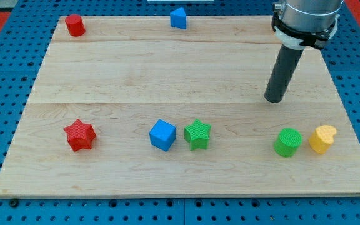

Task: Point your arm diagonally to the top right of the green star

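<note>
The green star lies on the wooden board a little below the middle, with a blue cube close on its left. My tip stands on the board up and to the view's right of the star, well apart from it. It touches no block. The rod rises toward the top right of the view.
A green cylinder and a yellow heart lie below my tip near the right edge. A red star lies at the lower left. A red cylinder and a blue block lie along the top edge.
</note>
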`<action>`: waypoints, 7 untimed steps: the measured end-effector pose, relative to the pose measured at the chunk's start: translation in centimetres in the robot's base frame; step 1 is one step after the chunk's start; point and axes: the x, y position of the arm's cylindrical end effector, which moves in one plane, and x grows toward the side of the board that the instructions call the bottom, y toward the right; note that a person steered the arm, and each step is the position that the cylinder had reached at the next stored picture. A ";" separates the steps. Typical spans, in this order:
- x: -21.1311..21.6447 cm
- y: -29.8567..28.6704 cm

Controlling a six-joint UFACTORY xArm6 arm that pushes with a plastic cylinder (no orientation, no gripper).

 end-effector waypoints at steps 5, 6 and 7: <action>0.3 -0.2; 0.3 -0.2; -0.1 -0.1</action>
